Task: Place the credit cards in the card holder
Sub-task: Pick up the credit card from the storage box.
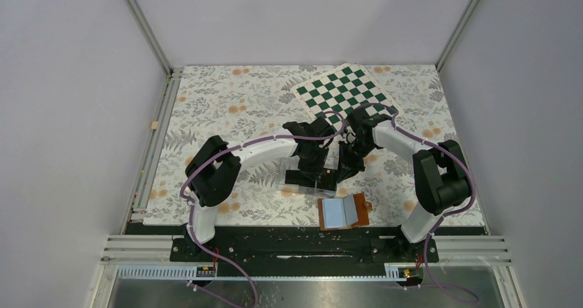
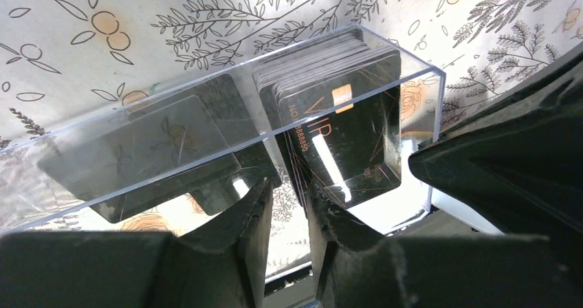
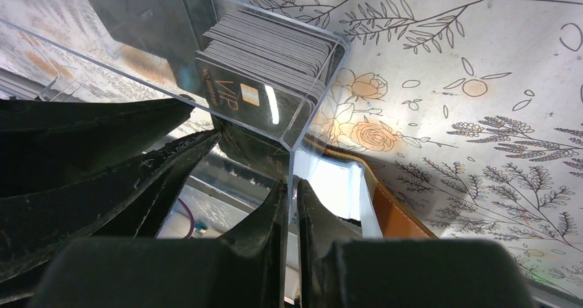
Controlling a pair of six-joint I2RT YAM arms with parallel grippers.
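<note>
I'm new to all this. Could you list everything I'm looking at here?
floral-print tablecloth: one, white with orange flowers, covers the table
green-and-white checkerboard sheet: one, far side, right of centre
clear plastic rectangular box: one, transparent, centre
black VIP credit cards: one upright stack, too many to count, at one end of the box
dark cards: number unclear, elsewhere in the box
tan-brown leather card holder: one, open, pale blue sleeves, near edge
left gripper: black, fingers slightly apart at box wall
right gripper: black, pinching box wall

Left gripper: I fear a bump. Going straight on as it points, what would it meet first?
Probably the credit cards leaning in the clear box: the left gripper sits just short of the front card's edge, though depth is unclear.
</note>
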